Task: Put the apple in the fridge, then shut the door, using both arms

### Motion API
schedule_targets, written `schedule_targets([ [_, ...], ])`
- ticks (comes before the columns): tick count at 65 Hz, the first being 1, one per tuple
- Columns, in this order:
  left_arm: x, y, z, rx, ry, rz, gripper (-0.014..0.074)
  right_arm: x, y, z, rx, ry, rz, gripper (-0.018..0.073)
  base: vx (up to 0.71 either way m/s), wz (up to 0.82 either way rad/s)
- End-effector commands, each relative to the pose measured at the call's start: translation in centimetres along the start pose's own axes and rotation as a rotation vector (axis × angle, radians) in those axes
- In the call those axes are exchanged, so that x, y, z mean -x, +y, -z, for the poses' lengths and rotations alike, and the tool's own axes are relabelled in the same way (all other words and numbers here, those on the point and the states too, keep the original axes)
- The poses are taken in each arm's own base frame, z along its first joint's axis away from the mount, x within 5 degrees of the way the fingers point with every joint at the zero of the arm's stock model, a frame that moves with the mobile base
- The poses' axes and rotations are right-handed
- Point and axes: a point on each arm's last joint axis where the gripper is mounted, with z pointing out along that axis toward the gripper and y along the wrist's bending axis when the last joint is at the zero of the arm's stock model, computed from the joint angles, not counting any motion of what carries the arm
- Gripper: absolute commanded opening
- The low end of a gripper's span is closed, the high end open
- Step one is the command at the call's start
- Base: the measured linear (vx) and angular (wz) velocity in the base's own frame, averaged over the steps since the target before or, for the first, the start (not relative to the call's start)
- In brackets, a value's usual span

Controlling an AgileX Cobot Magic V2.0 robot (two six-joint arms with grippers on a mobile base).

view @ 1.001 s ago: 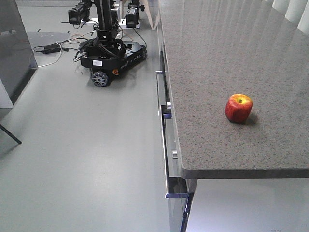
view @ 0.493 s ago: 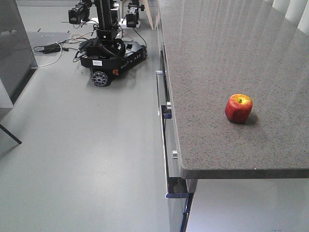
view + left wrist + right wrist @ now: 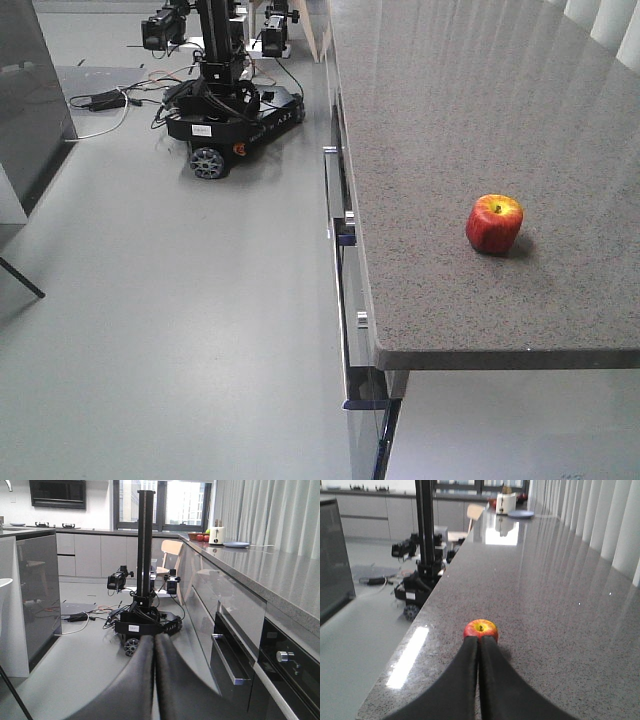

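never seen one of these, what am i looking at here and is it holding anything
It is a two-armed robot. One picture looks down from its front; the other two come from cameras on its wrists. The dark wedge low in each wrist picture is that arm's end effector. The left end effector is shut, pointing along the kitchen floor; the right end effector is shut, pointing at the apple. Neither holds anything. The apple sits on the grey counter. The black wheeled base on the floor is another machine.
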Motion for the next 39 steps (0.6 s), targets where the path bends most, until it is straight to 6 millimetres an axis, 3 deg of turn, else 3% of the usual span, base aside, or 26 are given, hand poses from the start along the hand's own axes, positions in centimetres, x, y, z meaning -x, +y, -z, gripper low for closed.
schedule_targets([
  [1,-0.2,0.0,0.1,-0.009,-0.060,0.008,-0.0006,3.1,-0.1,-1.1,-0.008,-0.018,0.021,-0.0002,0.00,0.00],
  [12,-0.2,0.0,0.1,-0.009,-0.060,0.008,-0.0006,5.3,-0.2,-4.5,0.000,0.142,0.020,0.0001,0.00,0.00],
  [20,-0.2,0.0,0.1,-0.009,-0.060,0.008,-0.0006,5.7,-0.3,-7.2,0.006,0.245,0.016,0.0039,0.00,0.00],
  [30,-0.2,0.0,0.1,-0.009,-0.060,0.008,-0.0006,5.8,-0.2,-10.4,0.022,0.335,-0.014,0.0203,0.00,0.00],
  [39,-0.2,0.0,0.1,-0.009,-0.060,0.008,-0.0006,5.5,-0.2,-13.4,0.030,0.400,-0.032,0.0439,0.00,0.00],
])
